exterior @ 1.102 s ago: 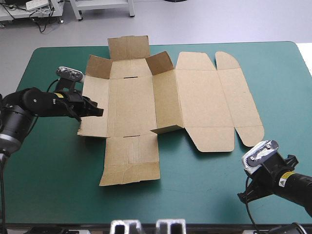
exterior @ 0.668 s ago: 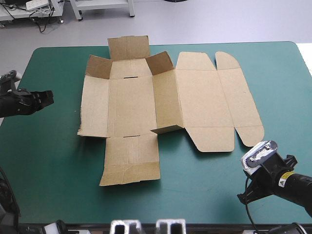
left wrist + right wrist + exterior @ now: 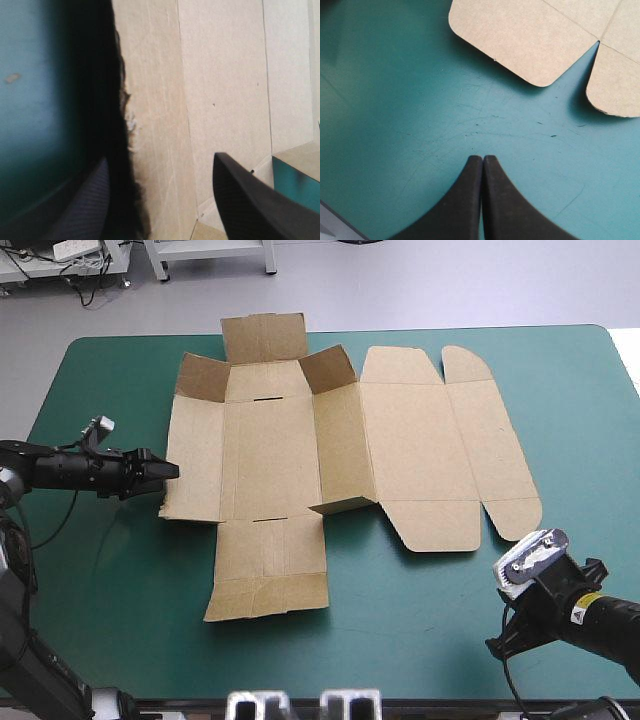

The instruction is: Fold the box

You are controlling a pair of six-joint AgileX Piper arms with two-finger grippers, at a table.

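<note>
The table, under a teal-green cover point(image 3: 110, 610), fills most of the high view. On it lies the box point(image 3: 270, 450), a large cut sheet of brown board, unfolded and mostly flat. It sits toward the far edge and reaches from left of the middle well into the table's right part. Its broad panels lie side by side. A long flap point(image 3: 268, 565) stretches toward the near edge, and a rounded flap point(image 3: 432, 525) closes the near side of the right part. At the far side a small corner flap point(image 3: 198, 377) stands partly raised, and a narrow wall panel point(image 3: 345, 450) near the sheet's middle tilts up.

The left end effector point(image 3: 165, 470), two broad black fin-shaped fingers, comes in low from the table's left, its tips just at the box's left edge near the sheet's near-left corner. In its own wrist view the left end effector point(image 3: 160, 159) is spread wide. The ragged left edge of the board runs between the fingers, one finger point(image 3: 250, 200) over the board and the other beside the edge in its shadow. Whether either touches the board cannot be told.

The right end effector point(image 3: 482, 159) has its fingers pressed together in a pointed arch, pinching nothing. It sits over bare cover near the table's near right corner, with the box's rounded flaps ahead of it and apart from it
</note>
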